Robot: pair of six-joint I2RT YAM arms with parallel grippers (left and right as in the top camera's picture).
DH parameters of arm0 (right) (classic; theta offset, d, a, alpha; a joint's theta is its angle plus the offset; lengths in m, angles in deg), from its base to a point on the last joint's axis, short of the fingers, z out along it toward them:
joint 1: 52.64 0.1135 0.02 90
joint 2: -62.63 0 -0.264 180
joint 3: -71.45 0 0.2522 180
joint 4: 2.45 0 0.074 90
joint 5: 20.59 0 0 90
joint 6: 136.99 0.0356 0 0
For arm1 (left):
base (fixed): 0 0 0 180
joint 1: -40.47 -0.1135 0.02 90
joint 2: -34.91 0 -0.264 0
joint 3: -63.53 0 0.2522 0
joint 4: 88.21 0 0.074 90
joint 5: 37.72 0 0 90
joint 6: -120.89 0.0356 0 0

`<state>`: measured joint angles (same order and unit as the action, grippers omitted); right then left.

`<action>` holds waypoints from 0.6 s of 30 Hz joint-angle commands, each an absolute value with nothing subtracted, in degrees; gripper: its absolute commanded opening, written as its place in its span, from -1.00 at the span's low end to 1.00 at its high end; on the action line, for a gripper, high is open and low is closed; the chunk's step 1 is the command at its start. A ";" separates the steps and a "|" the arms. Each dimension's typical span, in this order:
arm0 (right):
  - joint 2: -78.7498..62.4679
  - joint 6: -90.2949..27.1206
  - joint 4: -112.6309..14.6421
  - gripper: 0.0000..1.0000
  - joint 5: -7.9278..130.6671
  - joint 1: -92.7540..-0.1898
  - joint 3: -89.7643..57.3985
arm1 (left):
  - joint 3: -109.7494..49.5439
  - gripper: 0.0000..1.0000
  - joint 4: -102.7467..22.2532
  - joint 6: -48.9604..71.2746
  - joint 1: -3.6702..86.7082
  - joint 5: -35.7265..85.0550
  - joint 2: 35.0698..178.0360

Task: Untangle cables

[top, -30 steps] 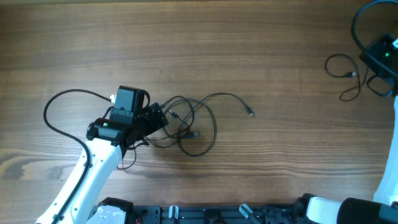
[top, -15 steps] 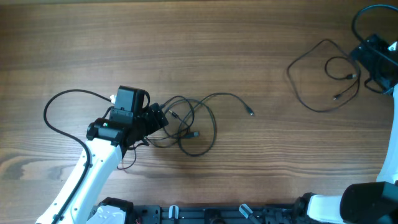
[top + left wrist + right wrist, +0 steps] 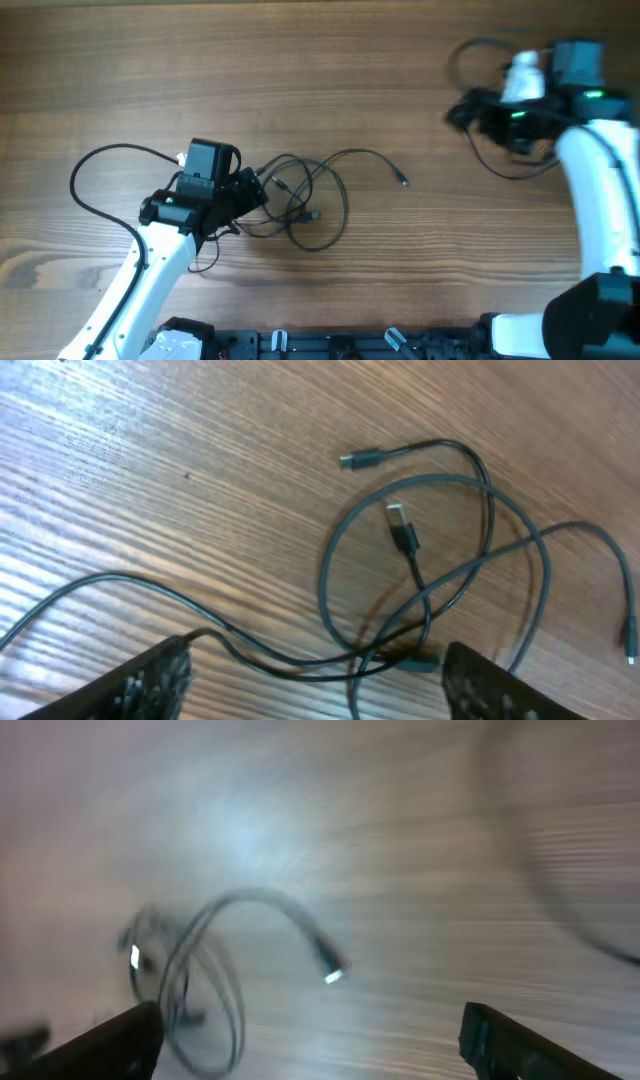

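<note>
A tangle of thin black cables [image 3: 305, 205] lies left of the table's middle, with one free plug end [image 3: 403, 182] trailing right. My left gripper [image 3: 260, 192] sits at the tangle's left edge. In the left wrist view it [image 3: 320, 685] is open, with two strands crossing the gap between the fingers [image 3: 150, 680]. Loops and a silvery plug [image 3: 397, 515] lie just ahead. A separate cable [image 3: 500, 168] lies in a loop at the upper right, under my right arm. My right gripper [image 3: 462, 110] points left. It [image 3: 315, 1045] is open and empty in a blurred view of the tangle [image 3: 190, 990].
The left arm's own thick black cable [image 3: 85, 185] arcs over the table at the far left. Bare wooden tabletop [image 3: 420, 260] stretches between the two cables. The arm bases and a dark rail [image 3: 330, 345] line the near edge.
My right arm has swung left from the table's right edge, opening and leaving its cable spread in a loop. The left jaws have narrowed slightly. The tangle has not moved.
</note>
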<state>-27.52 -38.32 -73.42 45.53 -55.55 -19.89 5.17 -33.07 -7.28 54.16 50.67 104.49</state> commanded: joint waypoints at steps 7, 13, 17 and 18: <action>-39.21 -42.47 -62.08 0.90 56.03 -24.49 -14.01 | 4.91 0.52 -26.36 -18.10 53.79 67.29 105.60; -50.14 -42.34 -52.96 0.60 59.85 -16.34 -14.01 | 4.91 0.71 -26.14 -19.32 53.79 67.13 105.60; -51.08 -40.66 -52.35 0.42 65.23 -16.10 -14.07 | 4.91 0.74 -26.18 -19.32 53.79 67.07 105.60; -51.19 -39.74 -51.80 0.35 66.36 -16.10 -14.07 | 4.91 0.74 -26.18 -19.32 53.79 66.67 105.60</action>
